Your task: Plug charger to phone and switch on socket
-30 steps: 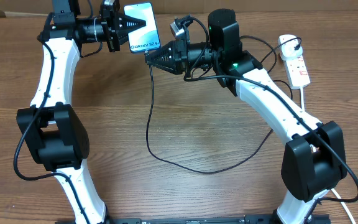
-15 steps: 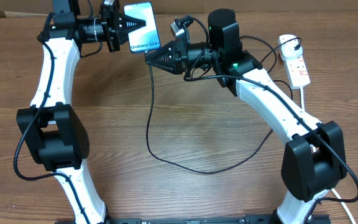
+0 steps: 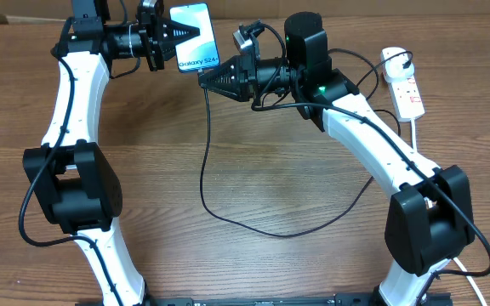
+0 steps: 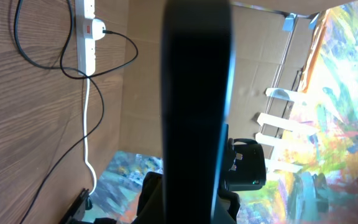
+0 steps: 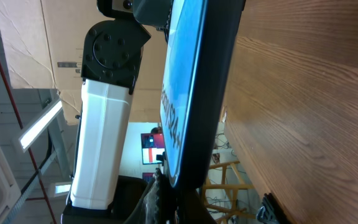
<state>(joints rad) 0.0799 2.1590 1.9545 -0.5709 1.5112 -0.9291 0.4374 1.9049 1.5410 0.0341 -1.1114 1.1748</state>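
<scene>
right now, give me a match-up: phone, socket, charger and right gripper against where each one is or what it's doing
Things:
1 phone
2 socket
3 charger
4 right gripper

States:
a lies near the far right corner of the table
b trails in a loop over the middle of the table
c clamped in the left gripper
d shut on the charger's tip, by the phone's short end

Pairs: 1-c, 2-a, 3-b, 4-d
</scene>
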